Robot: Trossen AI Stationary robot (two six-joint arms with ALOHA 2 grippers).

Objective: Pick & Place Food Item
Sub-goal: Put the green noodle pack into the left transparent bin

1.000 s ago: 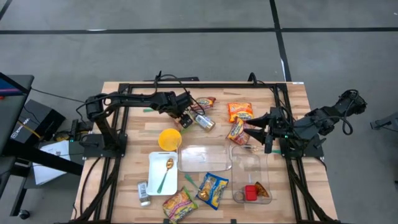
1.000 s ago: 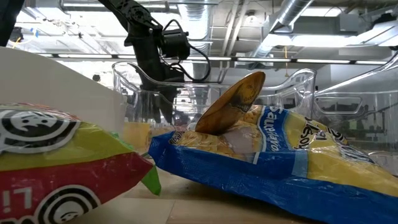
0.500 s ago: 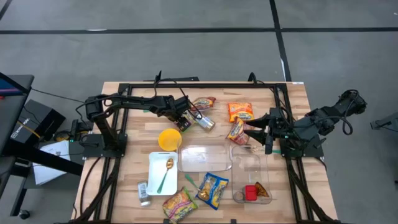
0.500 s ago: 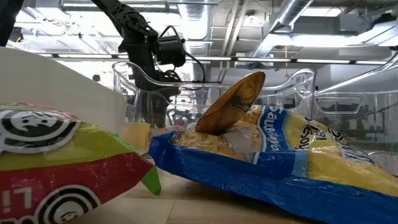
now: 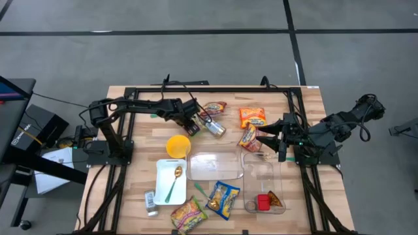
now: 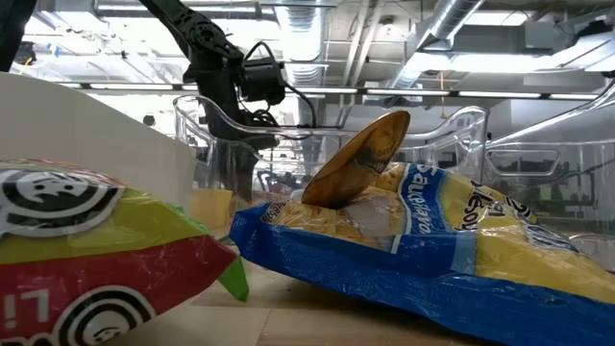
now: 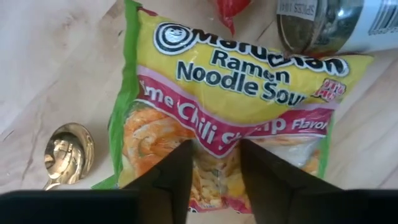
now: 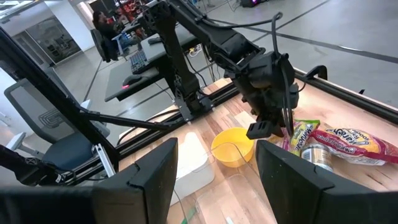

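Note:
A yellow, green and red ramen noodle packet (image 7: 230,93) lies under my left gripper (image 7: 214,180), which is closing on it at the table's far middle (image 5: 191,123). The right wrist view shows the packet (image 8: 301,133) under that gripper (image 8: 273,124). A metal can (image 7: 329,25) lies just past the packet's far end. My right gripper (image 5: 269,140) is open and empty at the table's right, above the far end of a clear container (image 5: 264,186). My left gripper pinches the ramen packet between its two fingers at the short end opposite the brand name (image 7: 214,163). The fingers come from above, slanting down. The packet extends away below the fingers toward the can. Whether its far end touches the table, I cannot tell.
A yellow bowl (image 5: 178,145), a clear tray (image 5: 215,166) and a white plate with a gold spoon (image 5: 171,179) lie at the middle. Snack packets lie at the far side (image 5: 251,116) and the near edge (image 5: 224,198). A second gold spoon (image 7: 68,149) lies beside the ramen packet.
My left gripper has gone down a little and slightly toward the table's left edge, closing on the ramen packet.

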